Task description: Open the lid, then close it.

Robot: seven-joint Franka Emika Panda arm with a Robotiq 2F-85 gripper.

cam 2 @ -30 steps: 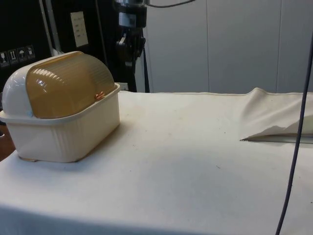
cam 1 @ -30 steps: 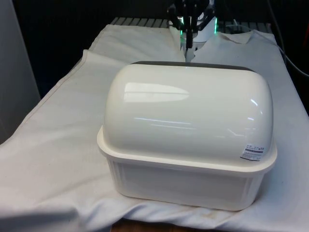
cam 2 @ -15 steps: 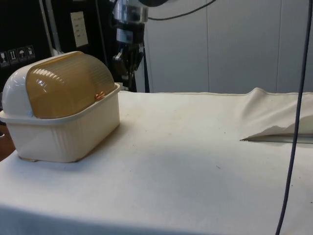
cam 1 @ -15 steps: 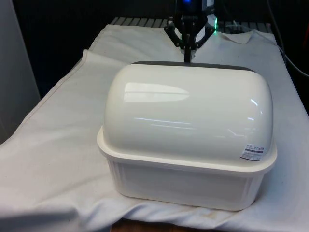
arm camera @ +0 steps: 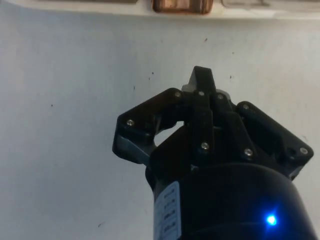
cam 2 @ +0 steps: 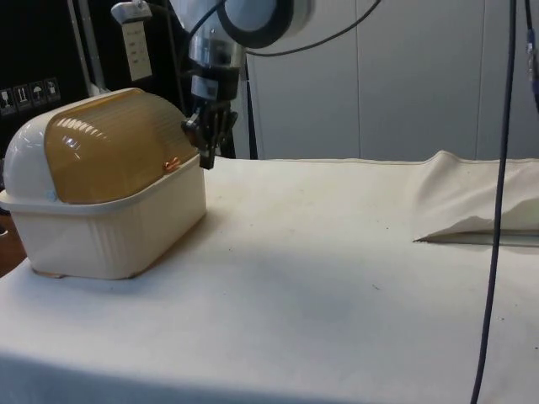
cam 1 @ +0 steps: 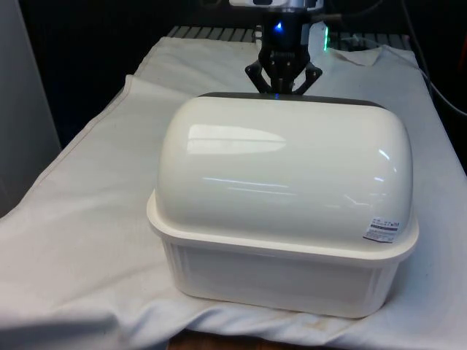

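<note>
Bread box (cam 1: pixel 284 219): nearest the front camera, back turned to it; a smooth, glossy cream dome above a ribbed rectangular tub, with a small printed label low at the front view's right.
Lid (cam 2: pixel 118 147): translucent amber roll-top with fine ribs, seen in the side view; fully down, its lower edge meeting the tub's rim.
Handle (cam 2: pixel 171 164): small copper-coloured tab at the lid's lower edge, on the side facing the robot; in the wrist view it appears as a shiny copper bar (arm camera: pixel 182 6).
Gripper (cam 2: pixel 205 156): black, pointing down, just beside the handle on the robot's side and apart from it; fingers pressed together with nothing between them, as the wrist view (arm camera: pixel 201 82) shows.
Cloth (cam 2: pixel 337 269): white, matte, mostly flat, rucked up toward the side view's right.
Step in hand: approach to the handle; opening apparently not begun.
Next move: probably bringing the fingertips under or against the tab, then pushing it upward along the dome's curve.
</note>
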